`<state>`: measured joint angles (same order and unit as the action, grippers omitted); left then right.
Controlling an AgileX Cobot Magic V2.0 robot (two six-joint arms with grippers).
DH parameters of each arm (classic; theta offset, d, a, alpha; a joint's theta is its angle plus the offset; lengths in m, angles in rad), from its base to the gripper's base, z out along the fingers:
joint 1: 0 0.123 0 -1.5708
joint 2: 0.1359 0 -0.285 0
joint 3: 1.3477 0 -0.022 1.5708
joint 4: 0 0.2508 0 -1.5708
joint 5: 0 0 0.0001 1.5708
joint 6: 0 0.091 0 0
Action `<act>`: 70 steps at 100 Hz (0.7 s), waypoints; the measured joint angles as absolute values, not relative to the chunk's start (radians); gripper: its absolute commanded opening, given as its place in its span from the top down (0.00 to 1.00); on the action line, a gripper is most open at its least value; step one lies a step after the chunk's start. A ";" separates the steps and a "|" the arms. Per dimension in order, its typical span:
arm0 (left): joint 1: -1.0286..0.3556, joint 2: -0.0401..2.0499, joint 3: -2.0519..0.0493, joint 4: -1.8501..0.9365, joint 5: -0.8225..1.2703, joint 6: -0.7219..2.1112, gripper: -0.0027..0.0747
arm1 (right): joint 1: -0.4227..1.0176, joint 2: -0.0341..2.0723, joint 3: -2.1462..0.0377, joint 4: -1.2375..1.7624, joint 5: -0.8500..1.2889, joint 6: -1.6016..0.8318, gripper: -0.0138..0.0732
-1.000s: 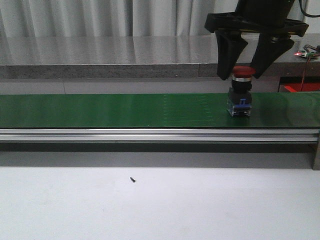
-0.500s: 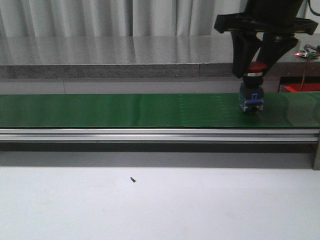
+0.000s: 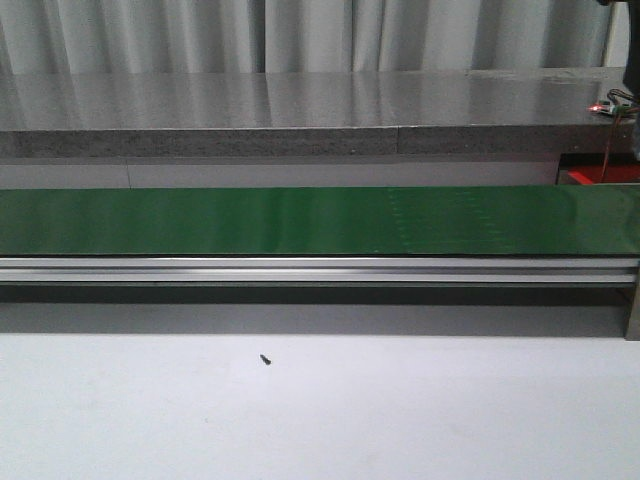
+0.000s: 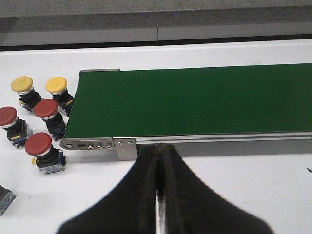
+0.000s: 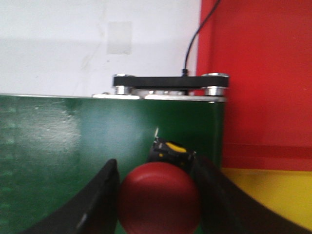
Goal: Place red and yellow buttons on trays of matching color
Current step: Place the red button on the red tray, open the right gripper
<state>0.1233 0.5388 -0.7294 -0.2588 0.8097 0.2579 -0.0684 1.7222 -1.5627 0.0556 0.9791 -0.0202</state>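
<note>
- Green conveyor belt (image 3: 300,220) runs across white table (image 3: 320,410).
- Right gripper (image 5: 158,195) clamped on red button (image 5: 159,199), beside red tray (image 5: 263,73).
- Left gripper (image 4: 159,195) fingers pressed together, holding nothing.

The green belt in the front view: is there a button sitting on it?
No, the green belt lies bare from end to end in the front view.

Matt green belt (image 3: 300,220), brushed metal rail (image 3: 300,270), glossy red button (image 5: 159,199)

Six buttons (image 4: 39,145) sit on the table (image 4: 243,185) at the belt's (image 4: 195,100) nine o'clock end. Two trays (image 5: 263,73) lie side by side beside its other end.
</note>
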 measured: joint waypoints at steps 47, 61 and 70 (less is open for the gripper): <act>0.123 0.539 -0.729 -0.259 0.810 0.258 0.99 | -0.284 1.858 -1.563 0.067 0.824 -0.018 0.59; 0.123 0.539 -0.729 -0.259 0.810 0.258 0.99 | -0.313 1.920 -1.563 0.088 0.761 -0.018 0.59; 0.123 0.539 -0.729 -0.259 0.810 0.258 0.99 | -0.322 1.960 -1.563 0.096 0.734 -0.018 0.59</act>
